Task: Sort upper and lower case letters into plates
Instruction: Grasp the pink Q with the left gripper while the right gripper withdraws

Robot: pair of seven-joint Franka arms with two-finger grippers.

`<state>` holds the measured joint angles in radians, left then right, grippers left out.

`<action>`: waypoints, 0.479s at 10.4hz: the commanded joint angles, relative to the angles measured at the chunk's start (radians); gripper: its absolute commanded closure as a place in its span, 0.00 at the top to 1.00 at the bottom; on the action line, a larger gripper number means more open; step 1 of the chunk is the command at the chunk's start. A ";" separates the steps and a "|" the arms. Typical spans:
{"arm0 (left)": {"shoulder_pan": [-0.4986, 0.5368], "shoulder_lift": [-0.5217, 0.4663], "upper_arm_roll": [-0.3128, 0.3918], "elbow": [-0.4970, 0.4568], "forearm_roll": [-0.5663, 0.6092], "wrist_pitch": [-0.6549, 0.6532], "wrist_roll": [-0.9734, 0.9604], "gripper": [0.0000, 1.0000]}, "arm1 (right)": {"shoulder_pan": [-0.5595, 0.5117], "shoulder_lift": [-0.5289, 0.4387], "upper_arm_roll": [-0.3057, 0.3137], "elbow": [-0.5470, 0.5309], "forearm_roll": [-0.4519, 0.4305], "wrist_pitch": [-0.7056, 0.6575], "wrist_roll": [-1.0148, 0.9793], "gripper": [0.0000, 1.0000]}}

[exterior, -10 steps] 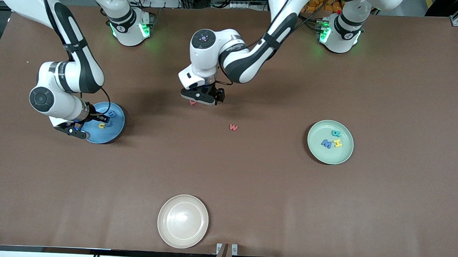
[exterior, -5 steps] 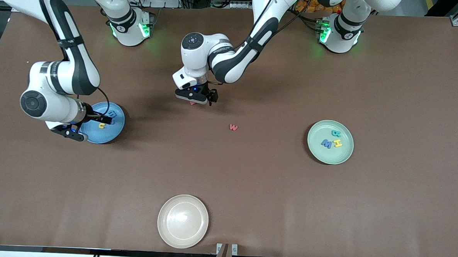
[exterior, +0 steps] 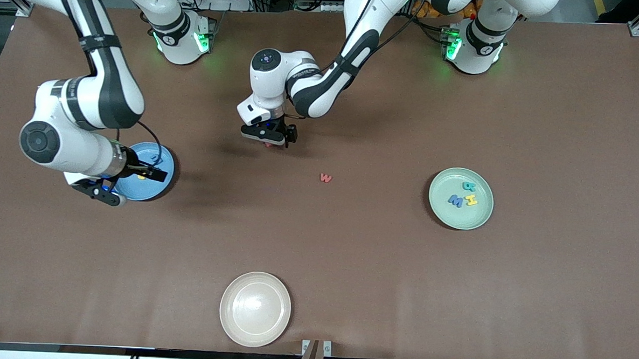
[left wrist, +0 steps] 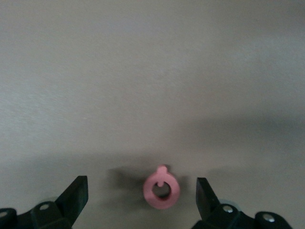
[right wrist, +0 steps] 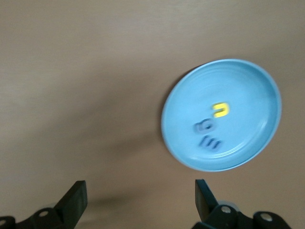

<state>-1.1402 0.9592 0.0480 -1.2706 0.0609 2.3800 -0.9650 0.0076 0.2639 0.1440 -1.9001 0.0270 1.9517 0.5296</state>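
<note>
The left hand (left wrist: 142,200) stands wide open around the pink letter (left wrist: 162,190), with bare bench (exterior: 375,268) on each side. The right hand (right wrist: 138,202) hangs open beside the blue plate (right wrist: 178,138), above bare bench.

Three plates sit on the table: one sky-blue plate (exterior: 154,186), one mint-green plate (exterior: 443,213) and one cream-beige plate (exterior: 255,308). Eight foam letters show: three in the sky-blue plate (right wrist: 209,128), three in the mint-green plate (exterior: 463,195), and two pink-red ones on the bare table, a w (exterior: 326,177) and a ring-shaped one (left wrist: 161,189). Two arms, two grippers.
</note>
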 commanded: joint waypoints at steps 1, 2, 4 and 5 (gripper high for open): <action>-0.029 0.044 0.027 0.050 -0.029 0.018 -0.021 1.00 | 0.006 0.011 0.063 0.027 0.030 0.009 0.075 1.00; -0.033 0.045 0.029 0.050 -0.035 0.018 -0.020 1.00 | 0.014 0.014 0.084 0.041 0.066 0.022 0.119 1.00; -0.039 0.047 0.036 0.050 -0.035 0.019 -0.018 0.92 | 0.041 0.047 0.117 0.065 0.073 0.068 0.173 1.00; -0.044 0.047 0.038 0.050 -0.035 0.019 -0.018 0.85 | 0.043 0.052 0.120 0.084 0.071 0.081 0.188 1.00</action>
<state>-1.1615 0.9842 0.0578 -1.2558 0.0550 2.3949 -0.9727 0.0470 0.2842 0.2521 -1.8661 0.0785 2.0243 0.6853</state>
